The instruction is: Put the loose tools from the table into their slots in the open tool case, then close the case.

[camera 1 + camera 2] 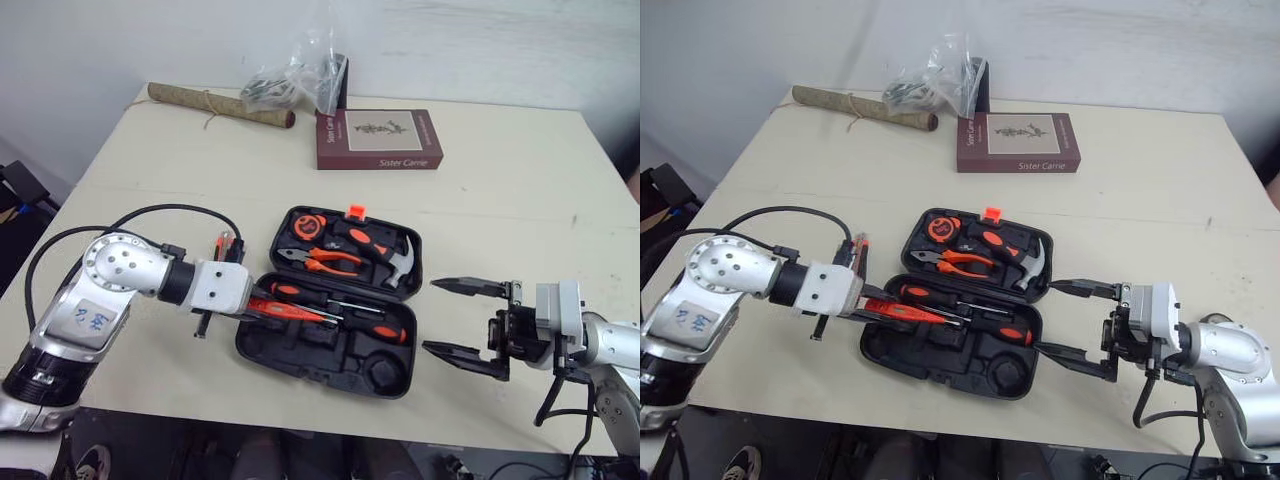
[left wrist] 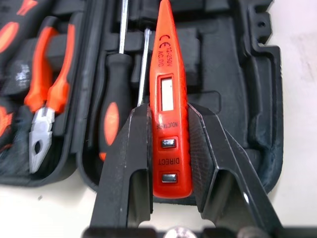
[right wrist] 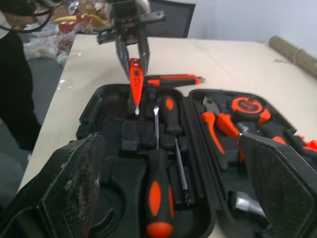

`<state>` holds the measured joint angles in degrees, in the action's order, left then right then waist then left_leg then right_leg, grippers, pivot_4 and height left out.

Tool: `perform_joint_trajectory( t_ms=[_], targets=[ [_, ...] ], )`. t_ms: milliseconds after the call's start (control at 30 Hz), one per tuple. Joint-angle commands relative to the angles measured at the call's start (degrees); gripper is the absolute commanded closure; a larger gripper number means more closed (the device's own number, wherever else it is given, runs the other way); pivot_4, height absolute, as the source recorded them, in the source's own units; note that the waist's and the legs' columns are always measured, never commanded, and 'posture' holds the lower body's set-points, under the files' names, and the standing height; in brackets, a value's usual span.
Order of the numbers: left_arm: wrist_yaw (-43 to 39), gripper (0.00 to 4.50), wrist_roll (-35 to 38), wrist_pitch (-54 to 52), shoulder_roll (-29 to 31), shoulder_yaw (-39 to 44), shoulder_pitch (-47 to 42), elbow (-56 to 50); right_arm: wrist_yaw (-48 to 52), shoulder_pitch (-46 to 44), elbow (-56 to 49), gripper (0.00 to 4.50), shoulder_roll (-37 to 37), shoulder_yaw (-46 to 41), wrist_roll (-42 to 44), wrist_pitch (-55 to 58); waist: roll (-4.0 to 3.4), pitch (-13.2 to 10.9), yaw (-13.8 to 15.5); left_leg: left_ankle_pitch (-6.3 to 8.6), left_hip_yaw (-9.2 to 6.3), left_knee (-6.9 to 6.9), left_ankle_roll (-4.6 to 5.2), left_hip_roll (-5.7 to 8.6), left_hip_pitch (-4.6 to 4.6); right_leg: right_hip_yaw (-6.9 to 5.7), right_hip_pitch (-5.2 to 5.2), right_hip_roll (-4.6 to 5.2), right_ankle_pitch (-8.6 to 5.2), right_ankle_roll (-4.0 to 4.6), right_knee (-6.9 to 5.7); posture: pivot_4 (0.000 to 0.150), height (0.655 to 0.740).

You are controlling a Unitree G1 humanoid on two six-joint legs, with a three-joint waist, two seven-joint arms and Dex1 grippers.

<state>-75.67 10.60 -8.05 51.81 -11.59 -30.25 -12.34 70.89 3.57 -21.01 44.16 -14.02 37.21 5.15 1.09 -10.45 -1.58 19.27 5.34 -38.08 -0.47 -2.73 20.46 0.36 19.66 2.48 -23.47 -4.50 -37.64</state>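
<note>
**Current state**

- The left gripper (image 2: 169, 119) is clamped on the lower body of an orange tester (image 2: 166, 74). Its jaws press on both flat sides.
- The tester is held over the near half of the open case (image 1: 330, 350), with its tip pointing across the moulded slots. It is beside a black screwdriver (image 2: 113, 99) that is already seated.
- The right gripper (image 1: 432, 315) is raised above the table (image 1: 500, 180) just beside the right end of the case. Its jaws are spread wide and hold nothing.
- A second orange-and-black tool (image 1: 227, 246) lies on the table, just outside the left end of the case. It is possibly a knife, but the view is too poor to confirm.

**Likely faults**

1. Wrong seat. The tester is close to the screwdriver shafts. If it is lowered off line, it would probably rest on a shaft or a slot ridge rather than in its own recess.
2. Lid blocked. A tool left sitting proud of the foam would likely stop the case from closing fully.
3. Case shift. Pressing the tester down at one end may slide or tip the light case. The right gripper is not bracing it.
4. Tool missed. The tool outside the case is close to the left wrist and could be knocked away.
</note>
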Motion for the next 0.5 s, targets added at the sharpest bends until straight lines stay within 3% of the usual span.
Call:
perform_joint_trajectory(
  t_ms=[33,200,300,500],
  targets=[
    [-1.18,4.14,-3.17,-0.91,-1.49,-4.0,-3.36,1.13,-0.03,0.76,-2.36,0.0,0.49,-1.6,1.01,0.09,0.0,0.0,0.01,0.0,0.0,0.0,0.0,0.0,0.0,0.0,0.0,0.0,0.0,0.0,0.0,0.15,0.74],
    [-0.38,4.14,-7.84,-0.29,-3.46,-7.02,-6.57,3.47,-0.79,2.51,-4.28,0.0,0.86,-1.53,-0.43,-0.49,0.01,-0.01,-0.06,0.0,-0.02,-0.02,0.0,-0.01,0.01,-0.01,0.02,-0.01,0.0,0.0,-0.03,0.15,0.74],
    [0.1,4.14,-7.8,-9.33,-4.02,-7.59,-7.35,3.16,1.18,3.55,-5.05,0.0,1.79,-0.45,-2.32,-2.32,0.01,-0.01,-0.02,-0.01,-0.01,-0.05,0.0,-0.02,0.01,0.0,0.03,-0.01,0.0,0.0,-0.08,0.15,0.74],
    [-2.69,4.14,-8.52,-8.84,-4.19,-9.97,-8.03,2.47,0.25,3.13,-4.37,0.0,0.71,-0.57,-1.8,-2.26,0.01,-0.01,0.03,-0.01,-0.04,-0.08,0.0,-0.01,0.0,-0.01,-0.01,0.01,0.0,0.0,-0.08,0.15,0.74]
  ],
)
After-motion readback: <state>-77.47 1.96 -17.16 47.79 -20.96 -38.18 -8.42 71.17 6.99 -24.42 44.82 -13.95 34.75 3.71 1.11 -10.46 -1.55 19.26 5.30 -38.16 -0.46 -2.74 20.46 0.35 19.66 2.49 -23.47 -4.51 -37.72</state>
